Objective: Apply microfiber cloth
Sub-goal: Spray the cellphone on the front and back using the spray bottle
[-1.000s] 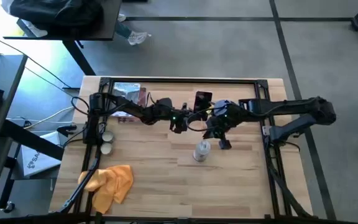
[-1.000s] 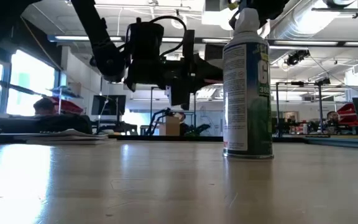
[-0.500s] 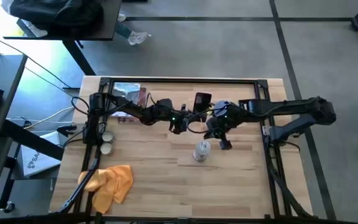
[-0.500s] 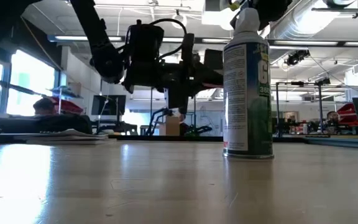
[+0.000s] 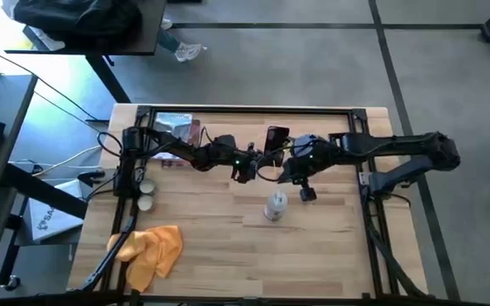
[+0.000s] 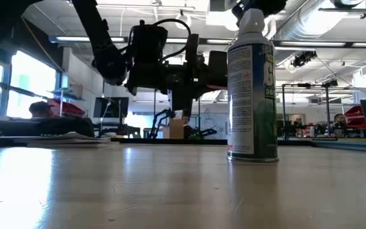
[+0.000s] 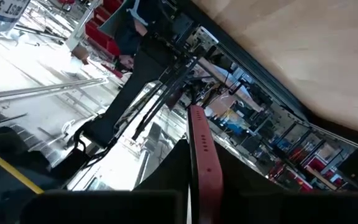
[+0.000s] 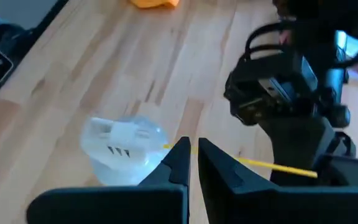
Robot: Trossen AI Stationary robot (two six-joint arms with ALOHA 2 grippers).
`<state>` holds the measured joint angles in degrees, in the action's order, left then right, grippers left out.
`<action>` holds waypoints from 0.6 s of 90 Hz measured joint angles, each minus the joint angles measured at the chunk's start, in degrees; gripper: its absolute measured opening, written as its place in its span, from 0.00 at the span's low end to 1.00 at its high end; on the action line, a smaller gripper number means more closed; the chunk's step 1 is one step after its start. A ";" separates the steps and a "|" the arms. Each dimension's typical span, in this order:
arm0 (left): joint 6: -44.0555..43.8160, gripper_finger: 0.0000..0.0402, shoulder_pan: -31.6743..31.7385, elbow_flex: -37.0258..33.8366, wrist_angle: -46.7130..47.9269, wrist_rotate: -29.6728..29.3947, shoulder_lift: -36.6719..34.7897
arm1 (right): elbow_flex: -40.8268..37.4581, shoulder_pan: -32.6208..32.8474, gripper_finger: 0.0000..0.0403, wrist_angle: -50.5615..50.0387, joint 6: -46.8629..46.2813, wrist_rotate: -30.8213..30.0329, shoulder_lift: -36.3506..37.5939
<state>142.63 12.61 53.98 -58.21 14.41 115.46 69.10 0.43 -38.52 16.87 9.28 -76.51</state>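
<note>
pale wooden table (image 5: 330, 246): both arms meet mid-table; left gripper (image 5: 243, 170) grips a red phone (image 7: 202, 158), right gripper (image 8: 191, 152) nearly closed, empty; orange-yellow microfiber cloth (image 5: 153, 251) at near-left corner, unseen low.

The table (image 5: 330, 246) is pale wood planks, smooth with a slight sheen. The cloth (image 5: 153, 251) is soft, matt orange fabric. The spray can (image 6: 253, 95) looks glossy, its cap (image 8: 124, 149) white plastic.

From my station the high view is evenly lit, with a blown-out patch at its upper left corner. In the low view ceiling strip lights and left-hand windows backlight the arms into silhouette, and the near table (image 6: 170, 191) is soft. Both wrist views are blurred; the left one glares white.
</note>
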 joint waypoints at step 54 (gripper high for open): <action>-0.04 0.03 -1.22 -1.90 -1.95 -2.89 0.09 | -0.68 0.00 0.00 1.46 1.10 6.16 -1.71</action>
<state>142.58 11.39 52.07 -60.16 11.53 115.55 68.42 0.43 -37.06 17.97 15.44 -78.22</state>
